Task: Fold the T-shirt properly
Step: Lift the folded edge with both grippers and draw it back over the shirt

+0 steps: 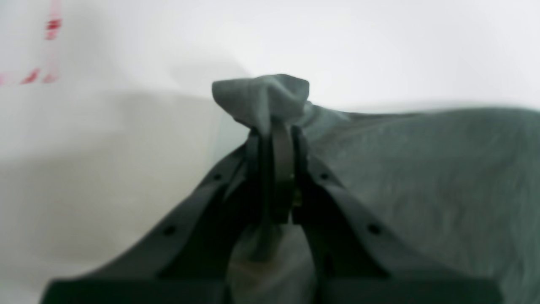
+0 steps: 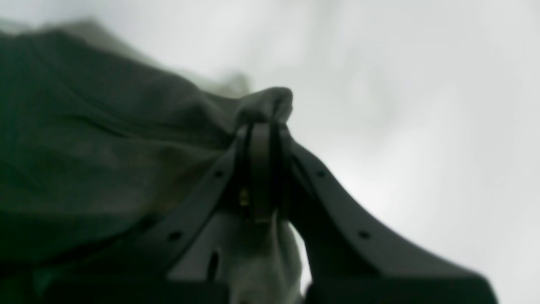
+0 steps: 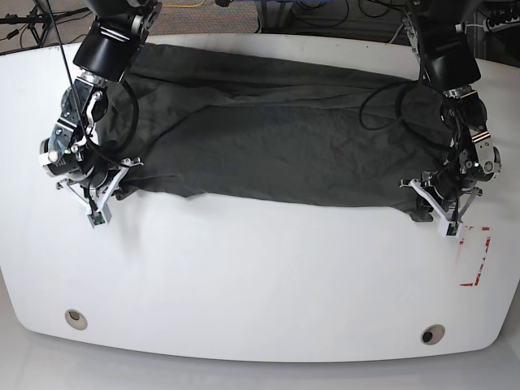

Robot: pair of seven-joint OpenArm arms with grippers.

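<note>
The T-shirt [image 3: 276, 138] is a dark charcoal cloth stretched wide across the far half of the white table [image 3: 260, 276]. In the base view my left gripper [image 3: 445, 221] is at the shirt's near right corner and my right gripper [image 3: 99, 211] at its near left corner. The left wrist view shows the left gripper [image 1: 276, 131] shut on a bunched tuft of the T-shirt [image 1: 422, 177], which spreads to its right. My right gripper [image 2: 263, 126] is likewise shut on a pinch of the T-shirt [image 2: 105, 147], which hangs away to its left.
Red tape marks [image 3: 478, 260] lie on the table just in front of the left gripper, also blurred as red tape marks [image 1: 46, 50]. Two round holes [image 3: 75, 318] [image 3: 431, 334] sit near the table's front edge. Cables [image 3: 341, 12] run behind the far edge.
</note>
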